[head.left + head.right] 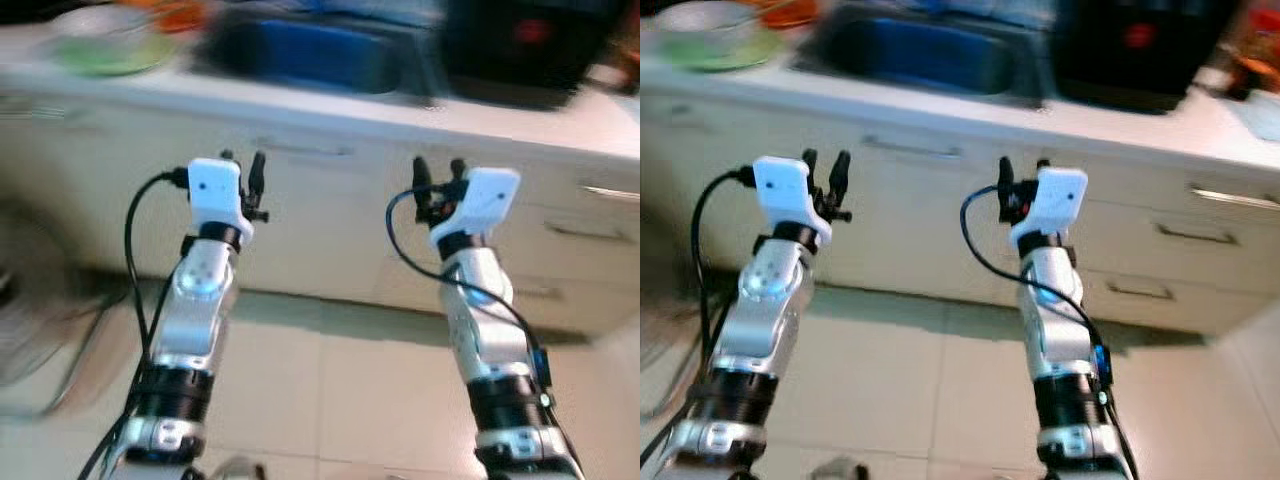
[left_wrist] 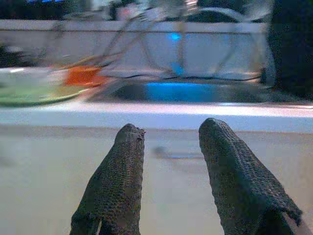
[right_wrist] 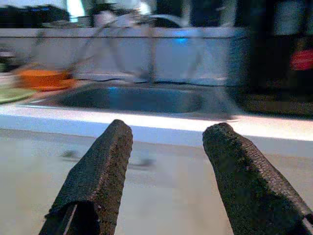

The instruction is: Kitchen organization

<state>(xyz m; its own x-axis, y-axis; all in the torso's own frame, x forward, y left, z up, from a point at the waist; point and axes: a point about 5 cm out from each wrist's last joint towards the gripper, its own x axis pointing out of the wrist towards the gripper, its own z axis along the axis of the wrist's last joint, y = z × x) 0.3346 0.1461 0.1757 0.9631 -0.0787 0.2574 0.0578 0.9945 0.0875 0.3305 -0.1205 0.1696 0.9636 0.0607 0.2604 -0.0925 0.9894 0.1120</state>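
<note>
The robot stands on the tiled floor [image 1: 330, 380] facing the bench [image 1: 330, 110], with both arms raised in front of the cabinet fronts below it. The left pincer [image 1: 243, 172] is held up near the top drawer line; its two black fingers [image 2: 117, 181] stand apart with a clear gap and nothing between them. The right pincer [image 1: 436, 176] is at about the same height, to the right, fingers [image 3: 98, 181] likewise parted and empty. Neither pincer touches the bench or the cabinets. On the bench, the sink [image 1: 300, 55] lies straight ahead with a tap and loose cables at its far side; a green plate [image 1: 110, 50] with a pale bowl on it sits at the far left, with something orange [image 2: 83, 76] just beside it, and a black appliance [image 1: 520, 45] stands to the right of the sink. The views are blurred, so finer detail on the bench cannot be read. Judged from this, the organising work has not visibly begun: nothing is held, the items sit where they lie, and the drawers [image 1: 1230, 200] appear closed. What remains is likely the approach to the bench, then picking and placing each item.
</note>
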